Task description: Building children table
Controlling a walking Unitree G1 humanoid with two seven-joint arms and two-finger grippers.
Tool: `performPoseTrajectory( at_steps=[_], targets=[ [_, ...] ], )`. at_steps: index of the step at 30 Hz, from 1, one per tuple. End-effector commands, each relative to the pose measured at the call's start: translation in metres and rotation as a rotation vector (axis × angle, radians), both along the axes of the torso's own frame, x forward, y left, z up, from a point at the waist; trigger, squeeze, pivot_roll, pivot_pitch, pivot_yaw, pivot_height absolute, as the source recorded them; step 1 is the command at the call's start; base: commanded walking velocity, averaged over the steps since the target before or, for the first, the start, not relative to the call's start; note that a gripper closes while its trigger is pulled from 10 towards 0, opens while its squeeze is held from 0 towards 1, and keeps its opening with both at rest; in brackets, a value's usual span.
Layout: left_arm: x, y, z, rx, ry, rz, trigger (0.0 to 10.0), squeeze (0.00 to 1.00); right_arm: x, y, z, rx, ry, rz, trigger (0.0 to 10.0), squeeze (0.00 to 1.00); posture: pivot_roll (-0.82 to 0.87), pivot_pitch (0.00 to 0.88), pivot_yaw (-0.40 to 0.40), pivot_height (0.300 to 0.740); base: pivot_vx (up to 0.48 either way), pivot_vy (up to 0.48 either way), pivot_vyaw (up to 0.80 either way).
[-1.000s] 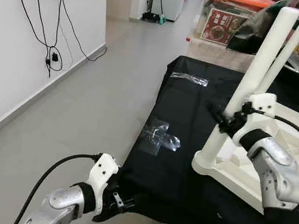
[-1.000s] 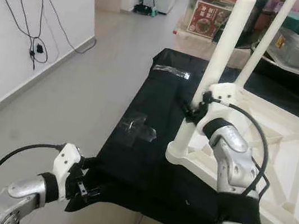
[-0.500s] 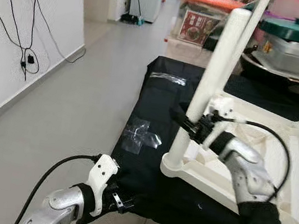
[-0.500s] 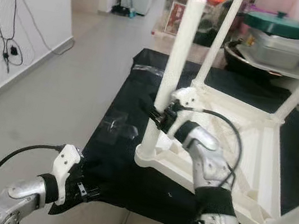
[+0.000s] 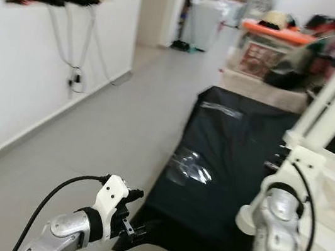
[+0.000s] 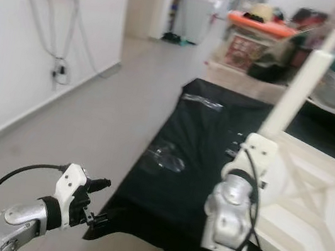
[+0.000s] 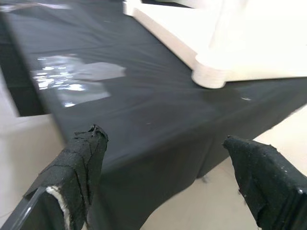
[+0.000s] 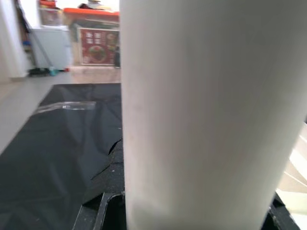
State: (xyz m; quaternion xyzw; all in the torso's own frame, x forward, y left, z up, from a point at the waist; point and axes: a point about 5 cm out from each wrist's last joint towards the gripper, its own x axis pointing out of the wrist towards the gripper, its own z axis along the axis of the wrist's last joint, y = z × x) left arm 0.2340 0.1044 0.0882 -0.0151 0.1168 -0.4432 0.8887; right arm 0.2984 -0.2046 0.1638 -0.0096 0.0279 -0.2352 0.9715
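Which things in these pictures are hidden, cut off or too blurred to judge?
- Right gripper: in the right wrist view the white table leg covers the gap between its fingers; in the eye views the wrist hides them. Grip unclear.
- Upturned white table: cut off by the right edge in both eye views; how many legs are fitted is unknown.
- Boxes on the far shelf: motion blur, labels unreadable.
- Left gripper: open, but the wrist view crops its fingers.

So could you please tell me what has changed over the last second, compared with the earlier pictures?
Mostly the camera: the head views have swung and are blurred, so the shift across the frame is not the things moving. The right gripper stays at the white table leg of the upturned children's table, the leg filling the space between its fingers. The left gripper still hangs open by the black cloth's edge.
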Motion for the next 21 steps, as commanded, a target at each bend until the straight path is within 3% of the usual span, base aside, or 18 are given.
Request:
performPoseTrajectory(
  at_steps=[1, 2, 5, 6, 7, 8, 9, 11, 13, 14, 15, 16, 17, 18, 19, 20, 21],
  targets=[
    [-0.001, -0.004, 0.000, 0.001, 0.003, -0.020, 10.0, 0.00, -0.003, 0.014, -0.031, 0.009, 0.145, 0.108, 10.0, 0.01, -0.03, 0.000, -0.056, 0.740, 0.000, 0.000, 0.00],
    [0.000, -0.005, 0.001, 0.001, 0.001, -0.022, 10.0, 0.00, 0.005, 0.024, -0.018, 0.015, 0.076, 0.213, 10.0, 1.00, -0.02, 0.000, -0.059, 0.740, 0.000, 0.000, 0.00],
    [0.002, -0.006, 0.001, 0.000, -0.003, -0.022, 10.0, 0.00, 0.016, 0.035, -0.002, 0.032, 0.011, 0.313, 10.0, 1.00, -0.02, 0.000, -0.061, 0.740, 0.000, 0.000, 0.00],
    [0.003, -0.005, 0.002, -0.001, -0.007, -0.020, 10.0, 0.00, 0.026, 0.037, 0.014, 0.052, -0.048, 0.405, 10.0, 0.23, -0.02, 0.000, -0.062, 0.740, 0.000, 0.000, 0.00],
    [0.003, -0.004, 0.002, -0.001, -0.008, -0.018, 10.0, 0.00, 0.034, 0.036, 0.028, 0.067, -0.084, 0.502, 10.0, 0.00, -0.02, 0.000, -0.062, 0.740, 0.000, 0.000, 0.00],
    [0.003, -0.004, 0.002, -0.001, -0.008, -0.018, 10.0, 0.00, 0.034, 0.036, 0.028, 0.067, -0.084, 0.502, 10.0, 0.00, -0.02, 0.000, -0.062, 0.740, 0.000, 0.000, 0.00],
    [0.003, -0.004, 0.002, -0.001, -0.008, -0.017, 10.0, 0.00, 0.037, 0.033, 0.042, 0.073, -0.127, 0.627, 10.0, 0.00, -0.02, 0.000, -0.064, 0.740, 0.000, 0.000, 0.00],
    [0.003, -0.004, 0.002, -0.001, -0.008, -0.017, 10.0, 0.00, 0.037, 0.033, 0.042, 0.073, -0.127, 0.627, 10.0, 0.00, -0.02, 0.000, -0.064, 0.740, 0.000, 0.000, 0.00],
    [0.002, -0.005, 0.001, -0.002, -0.009, -0.016, 10.0, 0.00, 0.035, 0.029, 0.053, 0.024, -0.155, 0.875, 10.0, 0.00, -0.01, 0.000, -0.073, 0.740, 0.000, 0.000, 0.00],
    [0.002, -0.005, 0.001, -0.002, -0.009, -0.016, 10.0, 0.00, 0.035, 0.029, 0.053, 0.024, -0.155, 0.875, 10.0, 0.00, -0.01, 0.000, -0.073, 0.740, 0.000, 0.000, 0.00],
    [0.002, -0.006, 0.001, -0.003, -0.011, -0.015, 10.0, 0.00, 0.034, 0.028, 0.052, 0.005, -0.151, 0.969, 10.0, 0.00, -0.01, 0.000, -0.076, 0.740, 0.000, 0.000, 0.00],
    [0.002, -0.006, 0.001, -0.003, -0.011, -0.015, 10.0, 0.00, 0.034, 0.028, 0.052, 0.005, -0.151, 0.969, 10.0, 0.00, -0.01, 0.000, -0.076, 0.740, 0.000, 0.000, 0.00],
    [0.003, -0.006, 0.002, -0.003, -0.014, -0.014, 10.0, 0.00, 0.033, 0.029, 0.049, -0.019, -0.133, 1.045, 10.0, 0.00, 0.00, 0.000, -0.078, 0.740, 0.000, 0.000, 0.00],
    [0.004, -0.006, 0.002, -0.001, -0.017, -0.012, 10.0, 0.00, 0.035, 0.033, 0.043, -0.010, -0.112, 1.117, 8.3, 0.00, 0.01, 0.000, -0.083, 0.740, 0.000, 0.000, 0.00],
    [0.004, -0.006, 0.002, -0.001, -0.017, -0.012, 10.0, 0.00, 0.035, 0.033, 0.043, -0.010, -0.112, 1.117, 8.3, 0.00, 0.01, 0.000, -0.083, 0.740, 0.000, 0.000, 0.00],
    [0.005, -0.006, 0.003, 0.000, -0.019, -0.010, 10.0, 0.00, 0.036, 0.039, 0.037, 0.002, -0.098, 1.159, 3.9, 0.00, 0.01, 0.000, -0.085, 0.740, 0.000, 0.000, 0.00],
    [0.005, -0.006, 0.003, 0.000, -0.019, -0.010, 10.0, 0.00, 0.036, 0.039, 0.037, 0.002, -0.098, 1.159, 3.9, 0.00, 0.01, 0.000, -0.085, 0.740, 0.000, 0.000, 0.00]
  ],
)
